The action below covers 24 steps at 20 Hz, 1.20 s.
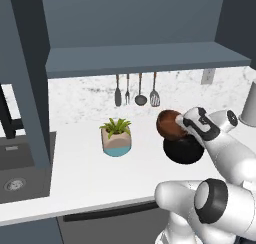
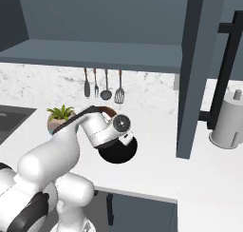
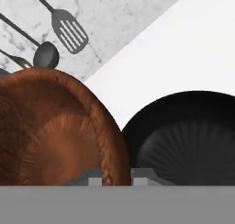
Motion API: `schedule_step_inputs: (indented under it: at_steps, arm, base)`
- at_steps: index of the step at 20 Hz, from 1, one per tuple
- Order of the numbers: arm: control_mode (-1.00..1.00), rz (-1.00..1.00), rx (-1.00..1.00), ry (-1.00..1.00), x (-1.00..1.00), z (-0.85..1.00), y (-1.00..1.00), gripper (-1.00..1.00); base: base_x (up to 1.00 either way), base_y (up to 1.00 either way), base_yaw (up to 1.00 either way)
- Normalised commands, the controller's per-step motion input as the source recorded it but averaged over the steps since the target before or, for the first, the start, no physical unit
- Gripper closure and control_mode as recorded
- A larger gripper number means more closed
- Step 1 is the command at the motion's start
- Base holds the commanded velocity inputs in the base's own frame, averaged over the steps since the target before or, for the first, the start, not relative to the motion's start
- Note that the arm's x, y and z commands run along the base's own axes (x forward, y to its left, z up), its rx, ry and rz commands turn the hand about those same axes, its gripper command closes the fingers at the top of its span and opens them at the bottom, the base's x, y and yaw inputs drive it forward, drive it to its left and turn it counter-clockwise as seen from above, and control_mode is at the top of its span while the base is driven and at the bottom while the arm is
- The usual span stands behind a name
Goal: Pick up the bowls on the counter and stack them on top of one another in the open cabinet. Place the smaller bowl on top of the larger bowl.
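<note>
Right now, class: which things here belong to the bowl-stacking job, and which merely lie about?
Belong: smaller bowl, pinched at its rim by the gripper; larger bowl; counter; open cabinet.

Lying about: plant pot; hanging utensils; sink; paper roll.

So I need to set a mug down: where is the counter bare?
Bare counter lies in front of the plant pot, between the sink and the black bowl, and in the right base view between the dark panel and paper-towel holder. Crowded: the gripper holds the brown bowl over the black one.
</note>
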Motion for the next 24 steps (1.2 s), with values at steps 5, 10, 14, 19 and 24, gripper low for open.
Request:
schedule_step_inputs:
  at_steps: [5, 10, 14, 19, 24]
  arm:
    - [-1.0, -0.07, -0.06, 0.3, -0.18, -0.01, -0.18, 1.0]
    - [-1.0, 0.0, -0.03, 0.12, 0.04, -0.42, -0.05, 1.0]
    - [-1.0, 0.0, -0.01, 0.02, -0.02, -0.5, -0.35, 1.0]
    - [-1.0, 0.0, 0.0, 0.0, -0.03, -0.32, -0.31, 1.0]
    - [-1.0, 0.0, 0.0, 0.01, 0.15, -0.12, -0.07, -1.0]
  base:
    - [0.0, 0.0, 0.0]
    - [0.0, 0.0, 0.0]
    - [0.0, 0.0, 0.0]
    - [0.0, 0.0, 0.0]
    - [0.0, 0.0, 0.0]
